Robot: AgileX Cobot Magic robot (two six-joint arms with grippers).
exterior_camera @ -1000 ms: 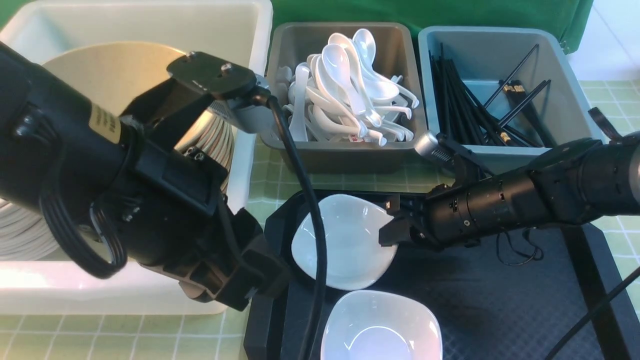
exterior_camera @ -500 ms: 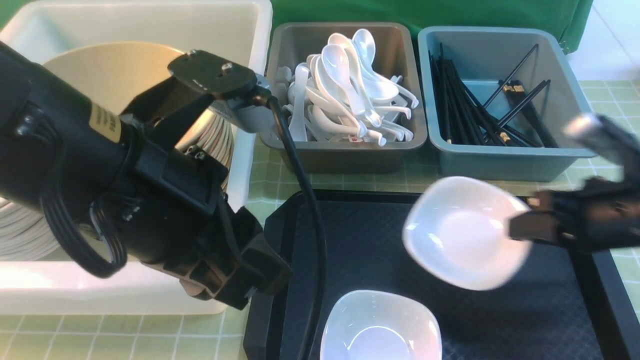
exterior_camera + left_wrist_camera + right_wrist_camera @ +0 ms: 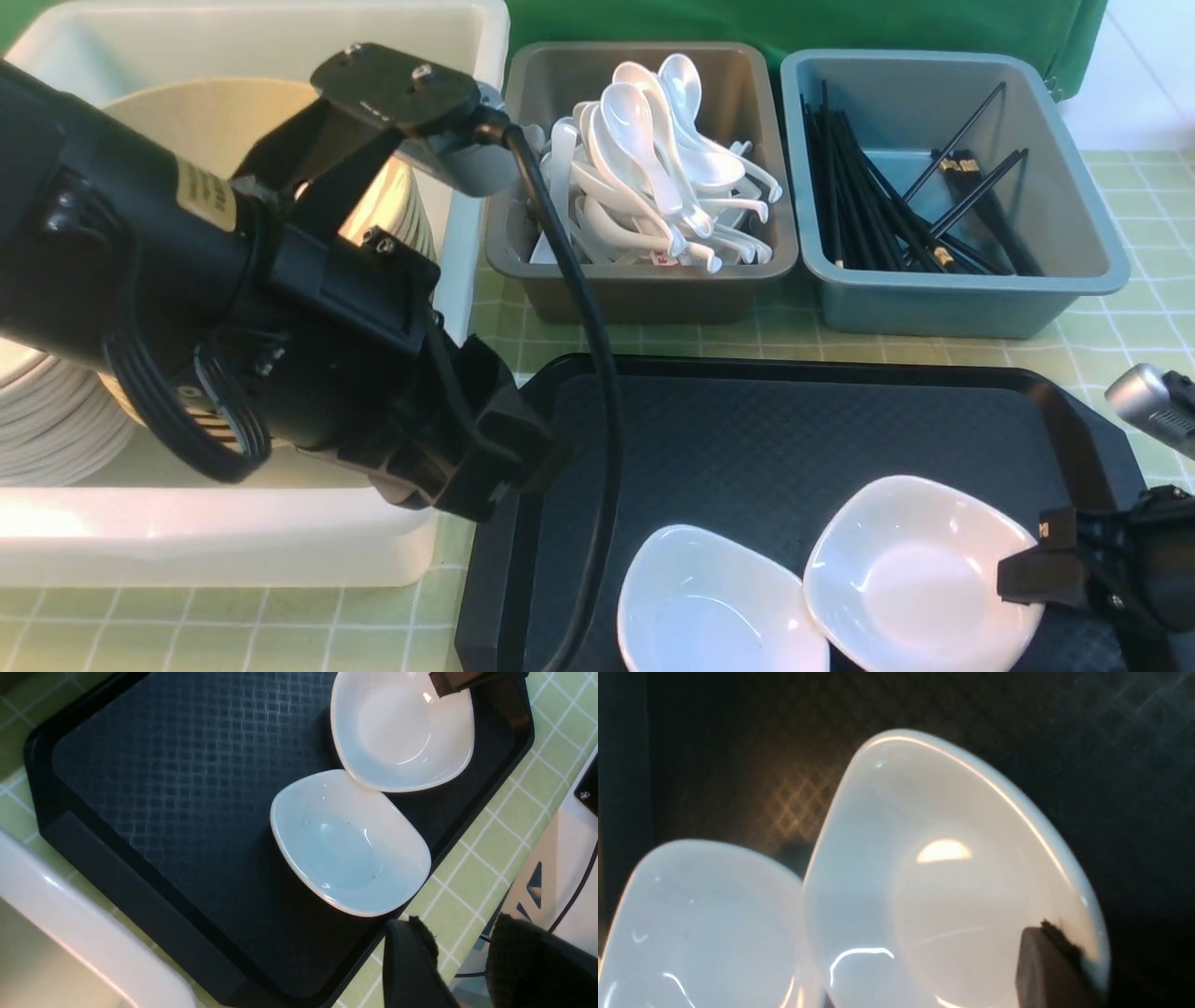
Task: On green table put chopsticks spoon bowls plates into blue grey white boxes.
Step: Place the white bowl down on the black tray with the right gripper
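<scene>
With the right end effector pinching the rim of one bowl at the near-right corner of the black tray, touching a second bowl, a slipping grip could chip both, while the left end effector hangs part-open and empty.

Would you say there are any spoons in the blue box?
No, the blue box holds only black chopsticks; the spoons fill the grey box.

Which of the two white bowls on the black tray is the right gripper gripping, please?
The right-hand bowl: the right gripper pinches its rim, and it overlaps the free left-hand bowl.
</scene>
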